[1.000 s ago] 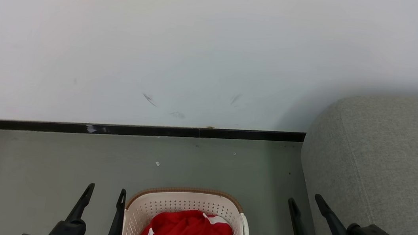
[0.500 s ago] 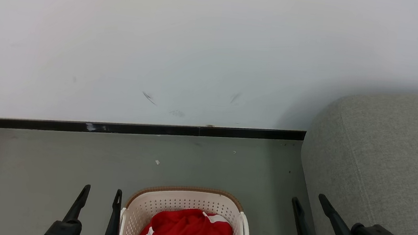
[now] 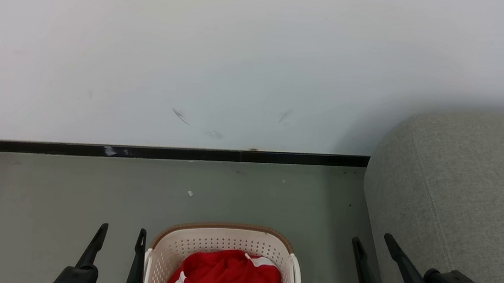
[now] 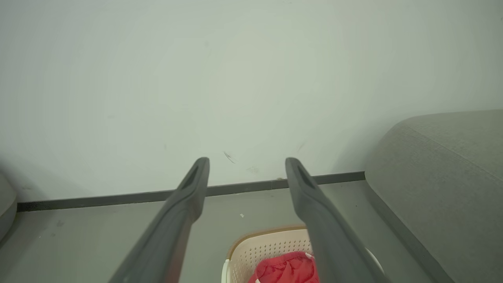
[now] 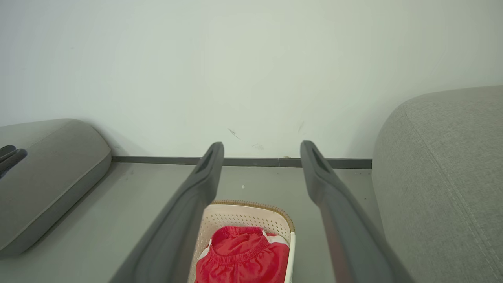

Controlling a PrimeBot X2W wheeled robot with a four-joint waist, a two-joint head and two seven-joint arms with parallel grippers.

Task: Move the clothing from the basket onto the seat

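Lying in the basket at the bottom centre, the red clothing sits between the left gripper and right gripper, fingers released and empty, the seat at right.

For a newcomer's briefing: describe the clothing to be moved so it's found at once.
Left of the large grey fabric sofa, on the floor, stands an oval cream plastic basket with perforated walls and a brown rim. Crumpled inside lies a red garment with white stripes, the only bright colour among greys and cream.
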